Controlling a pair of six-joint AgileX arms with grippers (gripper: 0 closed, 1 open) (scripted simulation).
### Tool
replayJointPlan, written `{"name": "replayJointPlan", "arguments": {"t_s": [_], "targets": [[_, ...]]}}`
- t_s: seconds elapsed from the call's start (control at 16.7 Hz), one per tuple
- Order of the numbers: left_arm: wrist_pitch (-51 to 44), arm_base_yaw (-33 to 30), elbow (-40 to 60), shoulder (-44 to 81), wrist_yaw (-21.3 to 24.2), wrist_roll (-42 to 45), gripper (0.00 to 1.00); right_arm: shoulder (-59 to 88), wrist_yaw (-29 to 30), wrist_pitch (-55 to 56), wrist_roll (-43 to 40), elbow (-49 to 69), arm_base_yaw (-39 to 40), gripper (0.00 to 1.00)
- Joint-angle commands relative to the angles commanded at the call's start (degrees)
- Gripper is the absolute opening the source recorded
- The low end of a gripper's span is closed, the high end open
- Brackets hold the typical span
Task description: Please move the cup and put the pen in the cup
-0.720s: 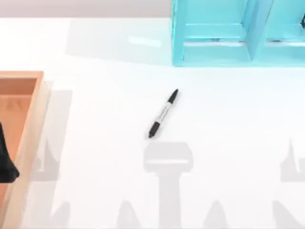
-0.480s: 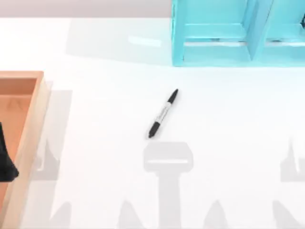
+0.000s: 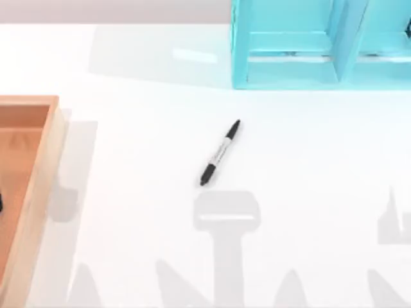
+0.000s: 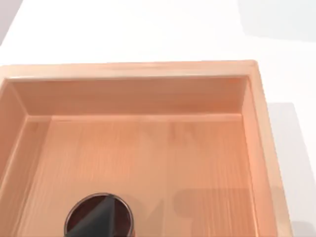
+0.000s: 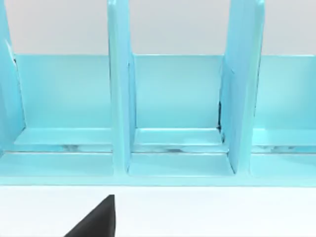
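The pen [image 3: 220, 153], black-capped with a grey-white barrel, lies slantwise on the white table near the middle, with no gripper close to it. The reddish-brown cup [image 4: 124, 217] stands inside the orange-wood tray [image 4: 128, 69] on the table's left side. In the left wrist view one black finger [image 4: 98, 219] of my left gripper overlaps the cup's dark opening; its second finger is out of frame. A sliver of my left arm [image 3: 0, 204] shows over the tray [image 3: 45, 179]. One black finger [image 5: 98, 221] of my right gripper hangs above the table in front of the blue shelf.
A light-blue shelf unit [image 3: 289, 45] with upright dividers stands at the back right of the table. The tray's raised walls surround the cup. White tabletop lies all around the pen.
The dark shape of my left arm over the tray has slid almost out of the top view's left edge, and its shadow beside the tray has shrunk. The pen has not moved.
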Motion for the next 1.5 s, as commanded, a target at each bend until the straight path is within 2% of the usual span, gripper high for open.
{"name": "replayJointPlan", "arguments": {"t_s": [0.48,0.78,1.02,1.32,1.5], "targets": [[-32.6,5.6,37.4,44.5,-0.5,5.4,1.00,0.0,0.0,0.0,0.0,0.0,0.0,1.00],[-46.9,7.8,54.0,64.2,-0.5,8.1,1.00,0.0,0.0,0.0,0.0,0.0,0.0,1.00],[-51.3,8.4,59.0,70.2,-0.4,9.0,1.00,0.0,0.0,0.0,0.0,0.0,0.0,1.00],[-51.0,8.1,58.7,70.1,-0.5,8.9,1.00,0.0,0.0,0.0,0.0,0.0,0.0,1.00],[-47.0,8.3,55.0,70.9,-0.4,8.9,1.00,0.0,0.0,0.0,0.0,0.0,0.0,1.00]]}}
